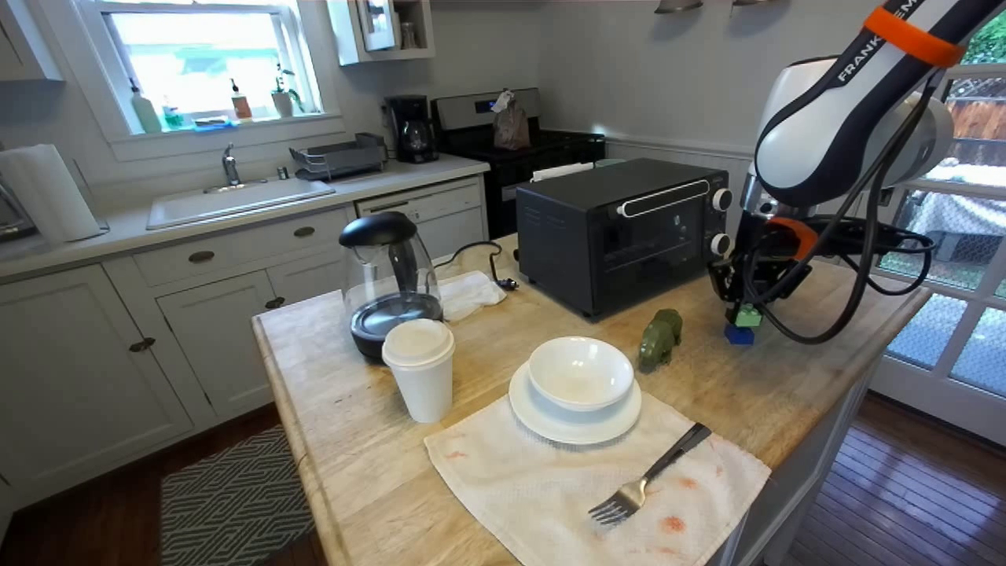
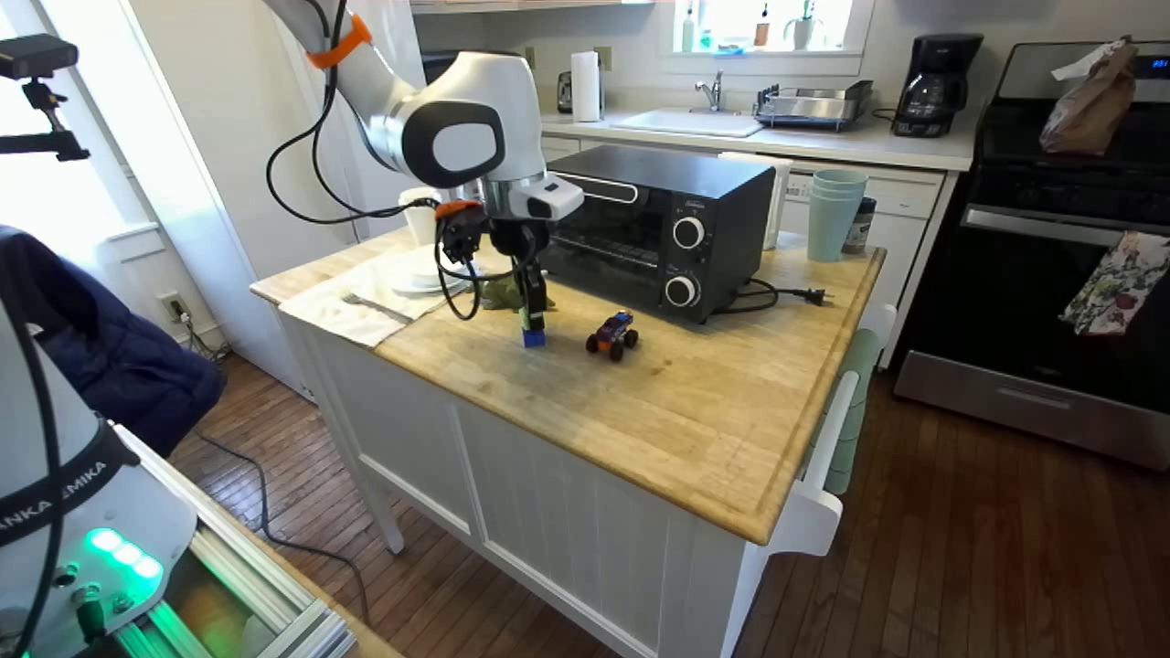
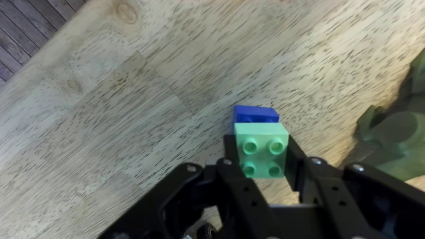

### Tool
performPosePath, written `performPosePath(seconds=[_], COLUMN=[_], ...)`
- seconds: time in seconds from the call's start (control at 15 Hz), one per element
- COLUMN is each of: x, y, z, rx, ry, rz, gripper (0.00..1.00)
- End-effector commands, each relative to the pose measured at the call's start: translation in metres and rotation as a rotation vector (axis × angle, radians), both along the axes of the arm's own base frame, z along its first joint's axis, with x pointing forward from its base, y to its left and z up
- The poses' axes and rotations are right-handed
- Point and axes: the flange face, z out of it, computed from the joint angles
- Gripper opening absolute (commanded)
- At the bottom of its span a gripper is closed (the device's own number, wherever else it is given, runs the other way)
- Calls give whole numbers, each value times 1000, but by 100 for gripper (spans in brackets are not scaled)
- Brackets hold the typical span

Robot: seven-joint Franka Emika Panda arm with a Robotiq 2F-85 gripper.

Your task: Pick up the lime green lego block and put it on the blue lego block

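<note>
My gripper [image 3: 262,152] pinches the lime block [image 3: 262,156] tight, over the blue block [image 3: 255,113]; I can't tell if they touch.

Wrist view: dark blue plastic lego block [image 3: 255,114] mostly hidden by lime green square plastic lego block [image 3: 261,156]; can't tell if they're seated together. Dark green animal-shaped figure [image 3: 401,142] cut by right edge. Black-wheeled toy truck [image 3: 206,230] mostly behind black two-finger gripper [image 3: 261,150], cut at bottom.

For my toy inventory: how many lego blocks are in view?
2: the lime green lego block, held by the gripper; the blue lego block below it; others may be hidden.
</note>
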Motion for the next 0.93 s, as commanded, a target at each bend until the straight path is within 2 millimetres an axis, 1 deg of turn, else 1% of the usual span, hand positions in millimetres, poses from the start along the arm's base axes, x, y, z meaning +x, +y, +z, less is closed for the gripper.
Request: performPosePath(seconds=[0.0,0.53,0.87], x=[-5,-7,-6], y=[1,2,3], z=[0,-7,-7], rx=[14,15,19], ry=[0,2,-17], rz=[-22,-38,-36], gripper=[11,11,11])
